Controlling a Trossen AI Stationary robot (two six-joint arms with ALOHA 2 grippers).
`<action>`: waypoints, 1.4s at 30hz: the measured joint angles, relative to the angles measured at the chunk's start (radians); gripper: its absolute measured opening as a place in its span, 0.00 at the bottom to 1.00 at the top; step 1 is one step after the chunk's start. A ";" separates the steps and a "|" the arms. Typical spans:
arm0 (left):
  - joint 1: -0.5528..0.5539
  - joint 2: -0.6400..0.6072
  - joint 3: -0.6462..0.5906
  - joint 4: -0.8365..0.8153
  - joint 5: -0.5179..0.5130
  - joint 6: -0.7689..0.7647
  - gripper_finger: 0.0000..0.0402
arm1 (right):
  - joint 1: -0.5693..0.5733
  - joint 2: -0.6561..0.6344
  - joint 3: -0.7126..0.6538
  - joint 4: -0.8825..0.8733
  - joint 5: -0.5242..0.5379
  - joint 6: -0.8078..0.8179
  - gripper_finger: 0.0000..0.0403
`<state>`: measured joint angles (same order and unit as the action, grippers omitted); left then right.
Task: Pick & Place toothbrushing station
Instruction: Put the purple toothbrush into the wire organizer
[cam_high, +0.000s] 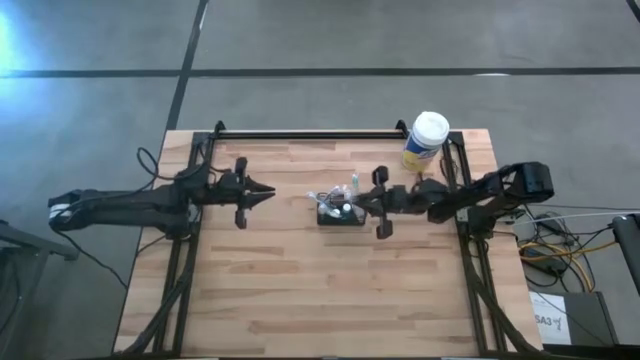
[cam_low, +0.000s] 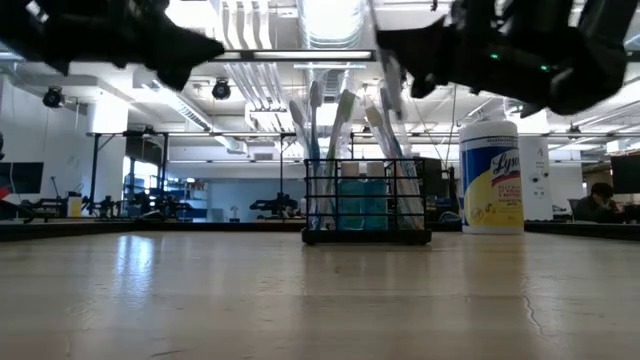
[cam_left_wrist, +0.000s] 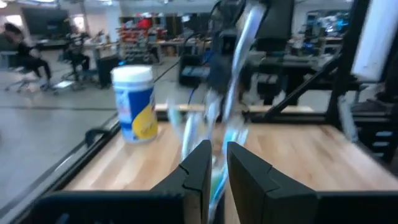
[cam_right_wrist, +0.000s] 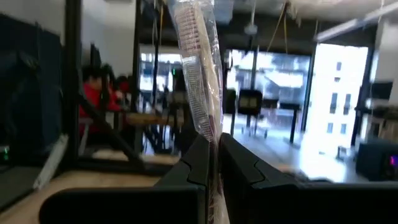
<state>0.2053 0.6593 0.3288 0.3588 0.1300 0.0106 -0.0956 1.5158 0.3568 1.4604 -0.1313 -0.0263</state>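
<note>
Seen from above, a wooden table (cam_high: 330, 270) fills the middle of the frame, with one dark robot arm entering from each side. The toothbrushing station (cam_high: 340, 212), a small black wire caddy with toothbrushes standing in it, sits just right of the table's centre. A yellow wipes canister (cam_high: 426, 141) with a white lid stands at the table's upper right, apart from the caddy.

The right gripper (cam_high: 362, 205) reaches in from the right and hangs over the caddy's right edge. In its wrist camera, its two fingers are pinched nearly together around a clear-wrapped toothbrush (cam_right_wrist: 200, 68) that stands up between them. The left gripper (cam_high: 266, 193) waits left of centre, well apart from the caddy, its fingers almost closed on nothing.

Likely risks: the grip seems to be on one wrapped brush rather than the caddy, so the lift has brought that brush out alone and left the caddy on the table. The slick wrapper could also slip.

The table-height view shows the caddy resting flat on the table with about five brushes upright, which the overhead view cannot show. Both of these views show which arm is which. The right wrist view best shows the pinched wrapper.
</note>
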 joint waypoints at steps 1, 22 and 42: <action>-0.001 0.020 0.028 0.000 0.016 0.001 0.14 | 0.000 0.000 0.030 -0.057 -0.004 -0.001 0.03; -0.012 0.570 0.504 0.000 0.167 0.095 0.52 | 0.014 -0.004 0.257 -0.363 -0.012 -0.079 0.03; -0.045 0.706 0.619 0.071 0.195 0.089 0.27 | 0.014 -0.004 0.252 -0.366 0.056 -0.105 0.03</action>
<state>0.1601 1.3656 0.9474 0.4297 0.3255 0.0994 -0.0811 1.5120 0.6086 1.0946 -0.0751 -0.1309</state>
